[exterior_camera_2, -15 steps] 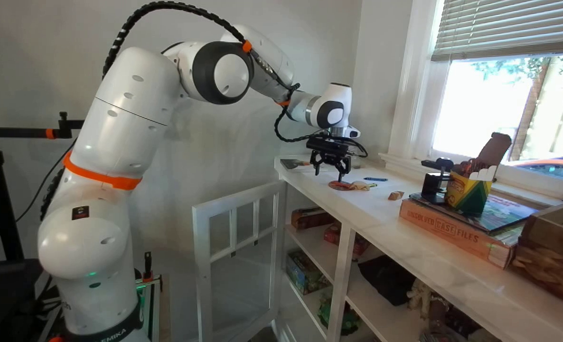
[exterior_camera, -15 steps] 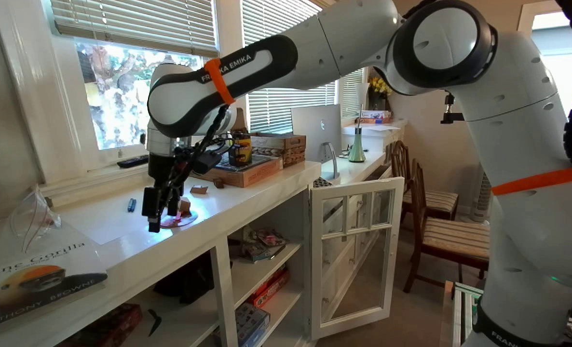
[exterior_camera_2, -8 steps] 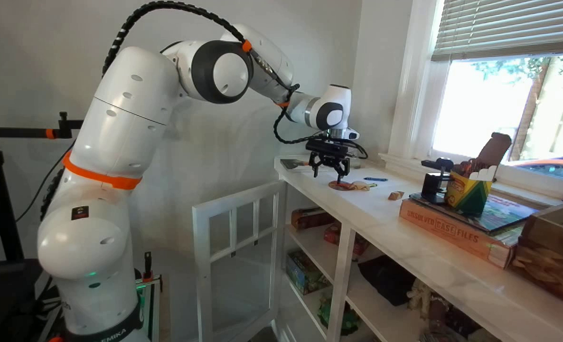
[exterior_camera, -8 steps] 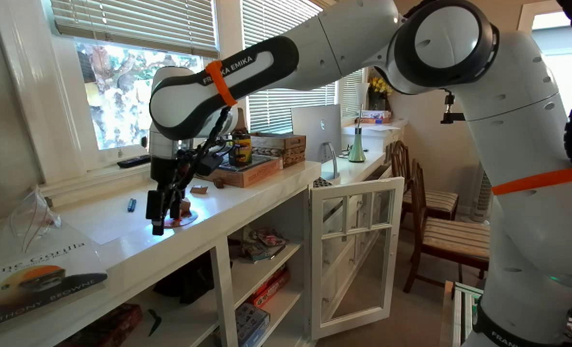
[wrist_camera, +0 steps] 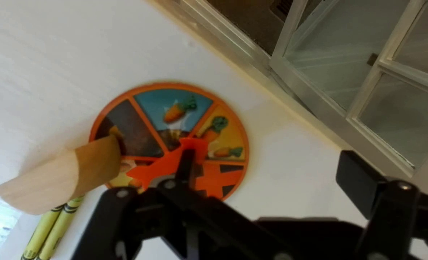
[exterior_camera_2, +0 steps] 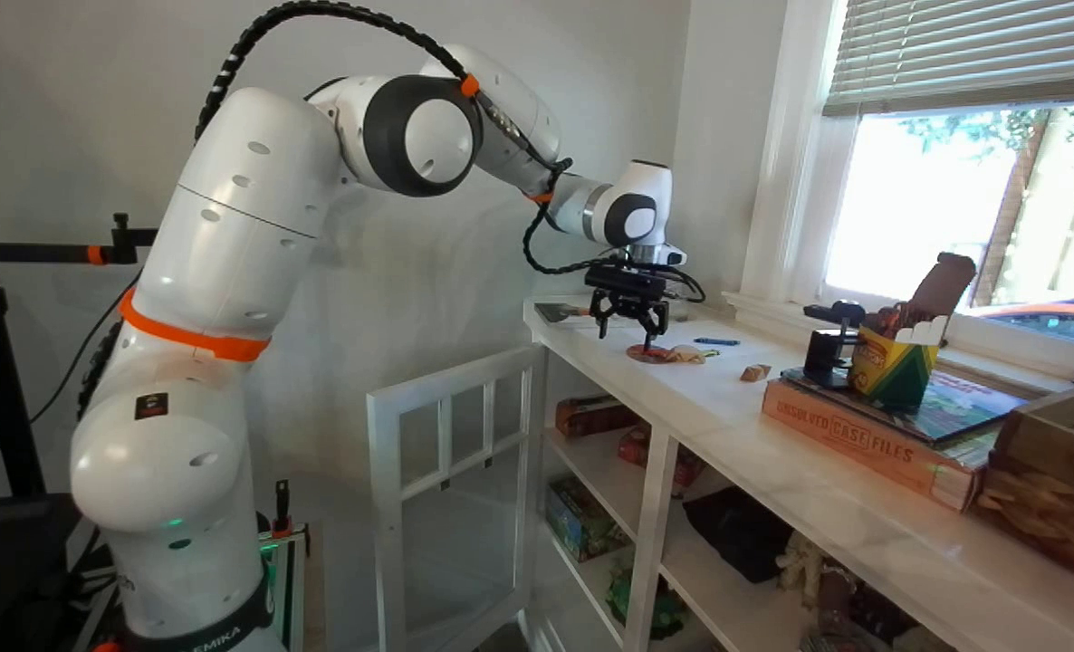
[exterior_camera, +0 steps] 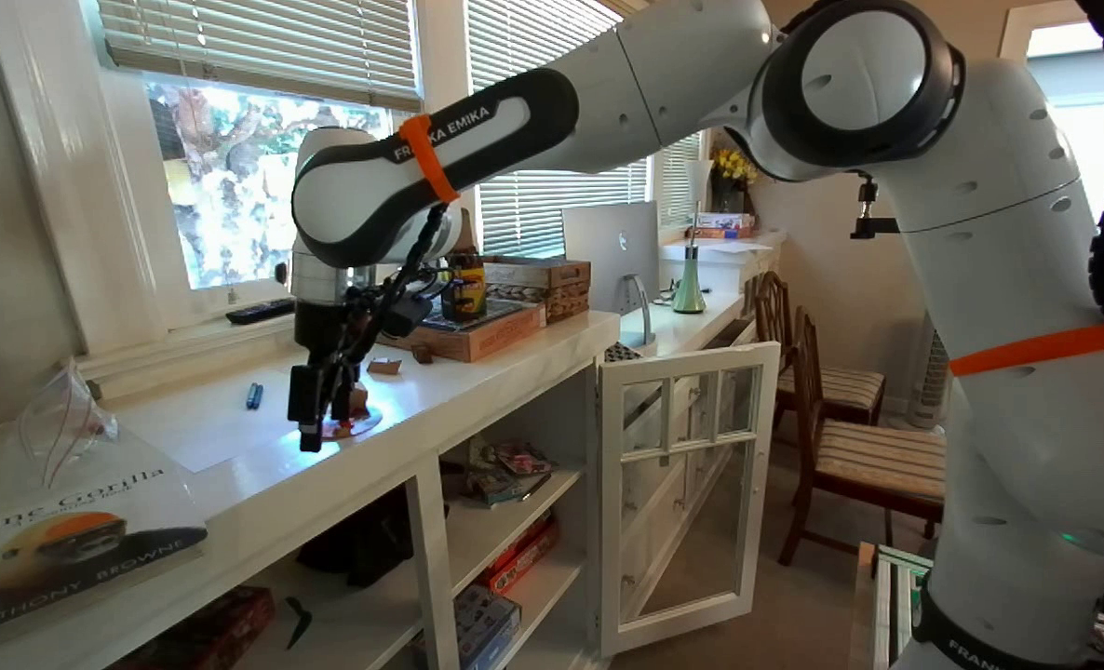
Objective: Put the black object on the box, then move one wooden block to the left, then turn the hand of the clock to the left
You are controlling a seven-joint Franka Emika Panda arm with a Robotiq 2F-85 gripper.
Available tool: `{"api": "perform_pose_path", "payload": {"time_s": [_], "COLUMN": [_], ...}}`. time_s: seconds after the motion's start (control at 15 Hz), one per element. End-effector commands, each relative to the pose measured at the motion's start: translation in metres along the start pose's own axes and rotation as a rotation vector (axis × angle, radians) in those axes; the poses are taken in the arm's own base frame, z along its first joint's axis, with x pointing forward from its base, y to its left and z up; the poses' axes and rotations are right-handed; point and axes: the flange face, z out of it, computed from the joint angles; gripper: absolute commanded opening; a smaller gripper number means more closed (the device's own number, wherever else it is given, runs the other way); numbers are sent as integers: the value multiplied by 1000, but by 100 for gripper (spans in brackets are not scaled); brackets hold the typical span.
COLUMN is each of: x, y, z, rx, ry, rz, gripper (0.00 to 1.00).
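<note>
Across the face of the round dial [wrist_camera: 170, 133], taken here as the clock, the orange hand [wrist_camera: 161, 164] is seen in the wrist view lying from about two o'clock to eight. One finger [wrist_camera: 187, 166] of the gripper [wrist_camera: 271, 173] is poised over the hand; contact cannot be confirmed. The jaws are spread wide, with nothing held between them.

The turn is judged to be the step in hand. If too much downward force is applied, the hand could be pinned and the whole dial dragged, as no fixing is seen. If the finger is set too high, the hand could be missed.

At nine o'clock the rim is overlapped by a wooden block [wrist_camera: 57, 177], by which a leftward swing could be stopped. Toward eight, two yellow crayons [wrist_camera: 62, 224] could be set rolling. Toward one o'clock the edge of the white counter [wrist_camera: 289, 155] is near, and a sliding dial could be lost over it. Well apart, toward four o'clock in an exterior view, the black object [exterior_camera_2: 825, 355] is stood above the brown box [exterior_camera_2: 863, 442]; no threat to it is foreseen.
</note>
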Motion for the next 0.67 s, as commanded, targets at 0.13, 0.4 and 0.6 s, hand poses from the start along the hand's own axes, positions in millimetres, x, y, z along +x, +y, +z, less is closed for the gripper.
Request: {"api": "perform_pose_path", "payload": {"time_s": [0.13, 0.4, 0.6], "x": [-13, -12, -12], "y": [3, 2, -4], "z": [-2, -6, -12], "rx": [9, 17, 21], "ry": [-25, -21, -9], "rz": [-9, -12, -28], "gripper": [100, 100, 100]}}
